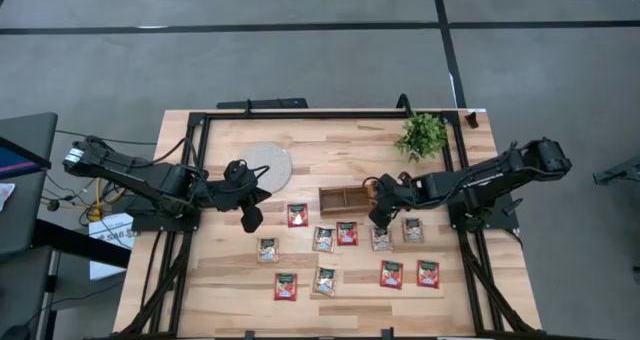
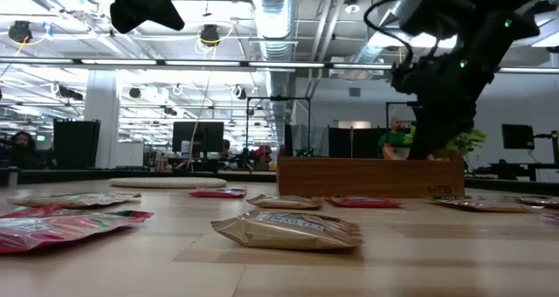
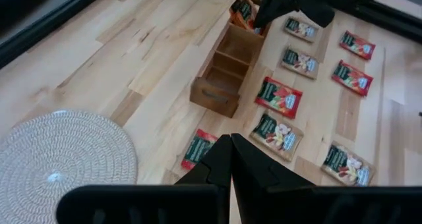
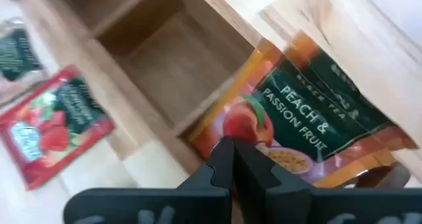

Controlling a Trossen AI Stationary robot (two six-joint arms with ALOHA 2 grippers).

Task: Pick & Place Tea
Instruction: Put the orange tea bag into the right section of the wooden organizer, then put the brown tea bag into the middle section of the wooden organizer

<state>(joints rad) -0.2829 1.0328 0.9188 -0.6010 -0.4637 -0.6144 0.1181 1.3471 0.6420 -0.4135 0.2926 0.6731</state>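
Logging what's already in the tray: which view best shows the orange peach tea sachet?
The right wrist view: the peach sachet fills the frame, label readable, lying in the end compartment of the wooden tray. The left wrist view shows it small, under the right gripper. High and low views hide it.

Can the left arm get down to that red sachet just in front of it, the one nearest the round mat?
Probably yes. The left gripper hovers just beside the red sachet, fingers together, with bare table between them. The right gripper is busy at the wooden tray, well clear.
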